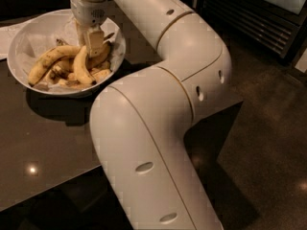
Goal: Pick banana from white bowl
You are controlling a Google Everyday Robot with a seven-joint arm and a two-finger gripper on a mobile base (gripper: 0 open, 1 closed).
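Observation:
The white bowl [19, 41], lined with crinkled paper, sits on the dark table at the upper left. The long freckled banana [50, 60] lies across the bowl, from its left side up toward the middle. A tightly arched banana [81, 68] and shorter bananas [100, 74] lie next to it. My gripper [94, 43] points down into the bowl from above. It is among the bananas, at the right end of the long banana and above the arched one. Its tip is partly hidden by the fruit.
The bowl stands on a dark glossy table [43, 143]. White paper [7, 35] lies at the table's far left edge. My large white arm [158, 119] fills the middle of the view. A dark cabinet [259, 13] stands at the back right, above a dark floor.

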